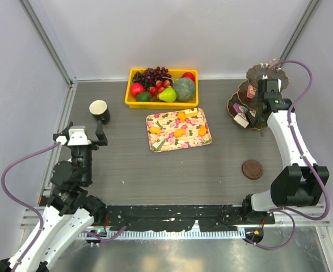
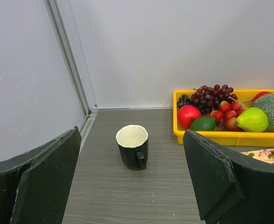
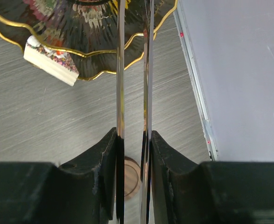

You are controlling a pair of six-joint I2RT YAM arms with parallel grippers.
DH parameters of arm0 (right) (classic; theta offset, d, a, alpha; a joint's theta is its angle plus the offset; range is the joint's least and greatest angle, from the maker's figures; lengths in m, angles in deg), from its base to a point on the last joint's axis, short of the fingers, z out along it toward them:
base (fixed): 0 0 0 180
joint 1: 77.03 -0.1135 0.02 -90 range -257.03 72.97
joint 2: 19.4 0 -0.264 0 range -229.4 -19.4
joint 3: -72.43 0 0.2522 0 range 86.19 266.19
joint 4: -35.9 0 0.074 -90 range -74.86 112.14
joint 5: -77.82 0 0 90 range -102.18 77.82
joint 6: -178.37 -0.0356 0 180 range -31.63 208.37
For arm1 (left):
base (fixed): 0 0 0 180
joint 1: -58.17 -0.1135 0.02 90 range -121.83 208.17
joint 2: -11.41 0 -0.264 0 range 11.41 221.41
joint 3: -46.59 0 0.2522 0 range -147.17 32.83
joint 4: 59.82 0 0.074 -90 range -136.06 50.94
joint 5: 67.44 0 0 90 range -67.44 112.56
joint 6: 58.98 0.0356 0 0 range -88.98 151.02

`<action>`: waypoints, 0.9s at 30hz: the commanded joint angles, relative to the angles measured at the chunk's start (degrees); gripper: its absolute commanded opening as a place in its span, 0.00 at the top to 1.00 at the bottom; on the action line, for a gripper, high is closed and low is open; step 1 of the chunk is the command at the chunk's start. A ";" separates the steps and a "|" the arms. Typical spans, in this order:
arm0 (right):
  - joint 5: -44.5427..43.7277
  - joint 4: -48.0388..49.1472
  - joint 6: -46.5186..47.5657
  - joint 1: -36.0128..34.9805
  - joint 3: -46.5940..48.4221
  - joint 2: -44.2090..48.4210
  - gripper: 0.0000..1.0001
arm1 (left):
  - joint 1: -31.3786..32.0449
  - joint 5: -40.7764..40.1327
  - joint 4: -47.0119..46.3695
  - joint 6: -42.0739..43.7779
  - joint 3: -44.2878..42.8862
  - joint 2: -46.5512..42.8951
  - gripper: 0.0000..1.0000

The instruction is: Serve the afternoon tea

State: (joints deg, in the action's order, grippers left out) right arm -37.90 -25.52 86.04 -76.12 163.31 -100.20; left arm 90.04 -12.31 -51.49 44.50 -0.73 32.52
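Landmark for all positions: floral tray (image 1: 169, 126), mid-table.

**Progress (judgement).** Early to middle.
- Done: at least two multicoloured cake pieces (image 3: 50, 60) sit on the tiers of the three-tier stand (image 1: 232, 106).
- Left: four orange pastries (image 1: 179, 133) lie on the tray, none on the stand as far as I can see. What looks like one more cake piece lies at the tray's near-left corner.
- The black cup (image 1: 100, 110) is not placed anywhere in particular. A brown coaster (image 1: 252, 169) lies bare, right of the tray and nearer the arms.
- No light-blue cup shows in any view.

**Positions.**
- Stand: well right of the tray, near the right wall.
- Black cup: left of the tray and a little farther back, standing alone.
- Yellow fruit bin (image 1: 130, 93): just behind the tray.

**Orientation.**
- Cup: upright, mouth up, long axis vertical. Its handle faces the near side, slightly toward the tray. That puts it almost straight at the left wrist camera.
- Stand: upright as far as I can tell, long axis vertical, tiers stacked.

**Pincers.**
- Left gripper (image 1: 80, 135): fingers spread wide apart and holding nothing. It is aimed at the cup, with clear table between them.
- Right gripper (image 3: 133, 135): over the stand, fingers pressed in on two thin shiny metal strips. I take these for the arms of metal tongs.
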 commanded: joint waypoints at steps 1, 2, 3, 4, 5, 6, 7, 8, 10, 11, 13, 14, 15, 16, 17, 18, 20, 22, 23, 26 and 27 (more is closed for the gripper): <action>1.45 9.06 -0.13 1.20 -1.27 -1.12 0.67 | 0.29 0.51 -1.69 -0.99 -0.80 -0.27 0.01; 2.24 9.86 0.30 1.20 -1.62 -1.21 0.67 | 0.29 0.42 -1.69 -0.99 -0.80 -0.19 0.01; 2.25 10.48 0.31 1.20 -2.06 -1.73 0.67 | 0.29 0.51 -1.60 -0.99 -0.72 -0.10 0.01; 2.16 10.57 0.48 1.29 -2.15 -2.00 0.67 | 0.29 0.51 -1.60 -0.99 -0.72 -0.18 0.01; 2.16 11.27 0.48 1.29 -2.41 -2.61 0.67 | 0.29 0.51 -1.60 -0.99 -0.72 -0.18 0.01; 2.16 11.45 0.57 1.38 -2.50 -2.87 0.67 | 0.29 0.51 -1.60 -1.08 -0.80 -0.18 0.01; 2.16 11.54 0.66 1.47 -2.59 -3.40 0.65 | 0.29 0.51 -1.51 -1.00 -0.80 -0.10 0.01; 1.99 11.62 0.66 1.55 -2.59 -3.67 0.62 | 0.29 0.51 -1.60 -0.99 -0.72 -0.10 0.01; 1.72 11.62 0.31 1.64 -2.68 -3.49 0.56 | 0.38 0.51 -1.60 -0.99 -0.80 -0.10 0.01; 1.63 11.45 0.05 1.64 -2.68 -3.49 0.54 | 0.29 0.51 -1.60 -0.99 -0.72 -0.01 0.01; 1.37 10.92 -0.22 1.64 -2.85 -2.53 0.52 | 0.38 0.51 -1.60 -0.99 -0.80 -0.01 0.01; 1.28 10.83 -0.22 1.64 -2.94 -1.92 0.50 | 0.38 0.51 -1.60 -0.99 -0.72 -0.01 0.01; 1.19 10.14 -0.48 1.64 -2.77 -1.65 0.49 | 0.38 0.51 -1.51 -0.99 -0.72 -0.01 0.01; 1.11 9.61 -0.48 1.64 -2.77 -0.95 0.48 | 0.38 0.59 -1.60 -0.91 -0.72 -0.01 0.01; 1.37 8.65 -0.92 1.64 -2.85 -0.51 0.48 | 0.29 0.60 -1.51 -1.08 -0.80 -0.01 0.01; 1.54 8.20 -1.36 1.64 -2.85 0.54 0.48 | 0.29 0.60 -1.51 -1.00 -0.72 0.08 0.01; 2.68 6.88 -2.59 1.55 -3.47 2.03 0.47 | 0.38 0.60 -1.51 -1.08 -0.89 0.08 0.01; 4.96 4.60 -3.56 1.47 -3.91 3.79 0.47 | 0.38 0.68 -1.42 -1.08 -0.80 0.25 0.01; 5.23 3.98 -3.82 1.20 -4.26 4.50 0.47 | 0.38 0.77 -1.34 -1.17 -0.89 0.25 0.01; 7.16 1.18 -5.22 0.50 -5.14 8.01 0.47 | 0.38 0.77 -1.25 -1.17 -0.98 0.25 0.01; 7.52 0.47 -5.49 0.24 -5.40 9.59 0.47 | 0.38 0.77 -1.25 -1.17 -0.89 0.25 0.01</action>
State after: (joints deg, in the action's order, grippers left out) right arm -32.80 -22.13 83.40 -75.09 158.50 -96.64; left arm 90.09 -12.22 -51.40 44.41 -0.73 32.54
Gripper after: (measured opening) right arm 0.527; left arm 0.991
